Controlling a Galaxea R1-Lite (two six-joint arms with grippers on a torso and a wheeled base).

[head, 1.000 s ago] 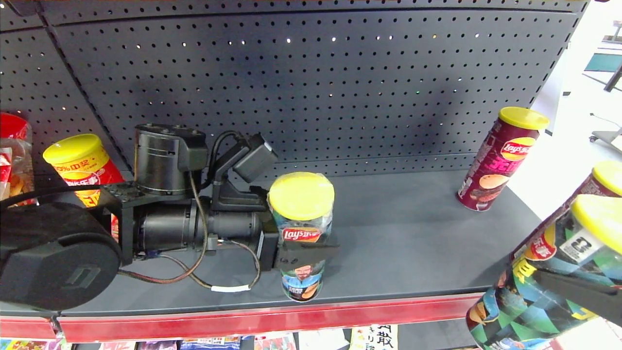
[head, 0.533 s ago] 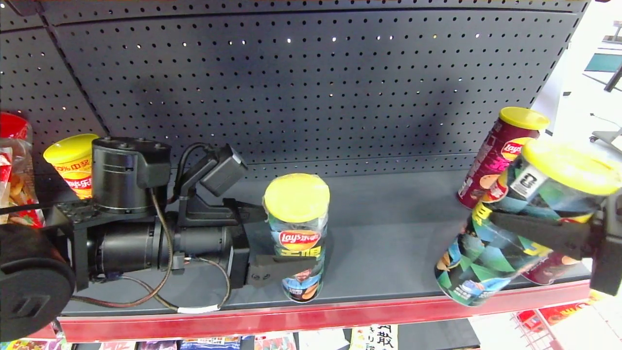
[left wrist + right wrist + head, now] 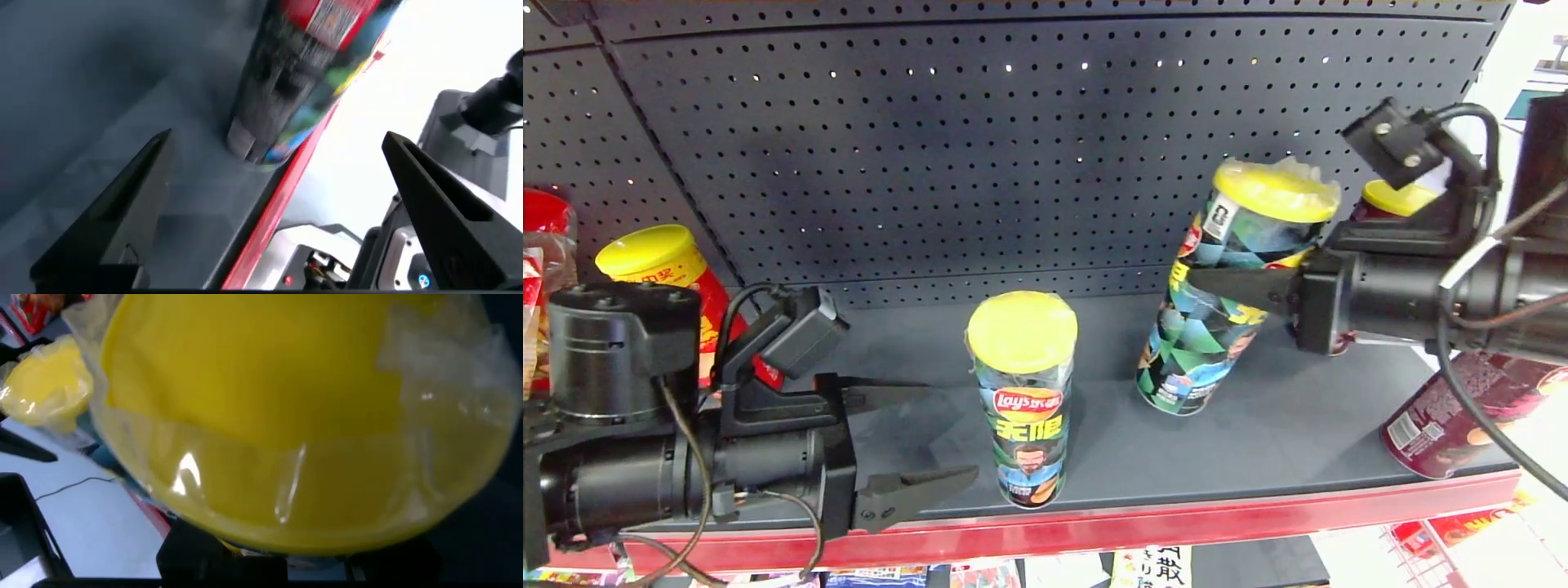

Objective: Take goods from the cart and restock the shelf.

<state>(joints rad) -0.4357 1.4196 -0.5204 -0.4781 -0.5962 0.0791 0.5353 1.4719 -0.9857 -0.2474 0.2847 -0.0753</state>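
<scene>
Shelf: spread left pincer beside upright can; right pincer pinches tilted can before maroon can.

Left gripper is now clear of the upright can and drawn back to the robot's left; its fingers stand apart as they earlier did beside that can; right gripper comes in from the lower right carrying the patterned can, now tilted over the shelf, to the right of the upright can.
</scene>
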